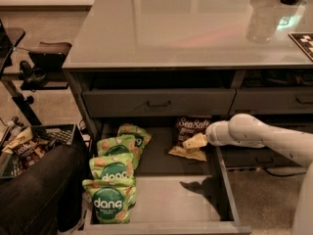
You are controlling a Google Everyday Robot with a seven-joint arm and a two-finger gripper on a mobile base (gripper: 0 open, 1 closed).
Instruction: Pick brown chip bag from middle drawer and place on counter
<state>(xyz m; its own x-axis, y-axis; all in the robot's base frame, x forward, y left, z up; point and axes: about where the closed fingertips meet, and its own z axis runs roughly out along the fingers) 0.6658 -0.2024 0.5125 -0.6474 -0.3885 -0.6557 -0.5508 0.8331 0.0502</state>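
The brown chip bag (pixel 190 127), dark with white "Sea Salt" lettering, stands at the back right of the open middle drawer (pixel 168 199), its tan bottom edge spread on the drawer floor. My gripper (pixel 194 142), at the end of the white arm (pixel 254 133) reaching in from the right, is at the bag's lower right part, over its tan edge. The bag is still low in the drawer. The glossy grey-green counter (pixel 186 28) lies above the drawers.
Several green "dang" bags (pixel 113 190) lie along the drawer's left side. A shut drawer front with a black handle (pixel 159 103) sits just above. A glass (pixel 264 18) and a checkered board (pixel 303 40) stand on the counter's right. A dark chair (pixel 29 199) and a basket of snacks (pixel 29 146) are at the left.
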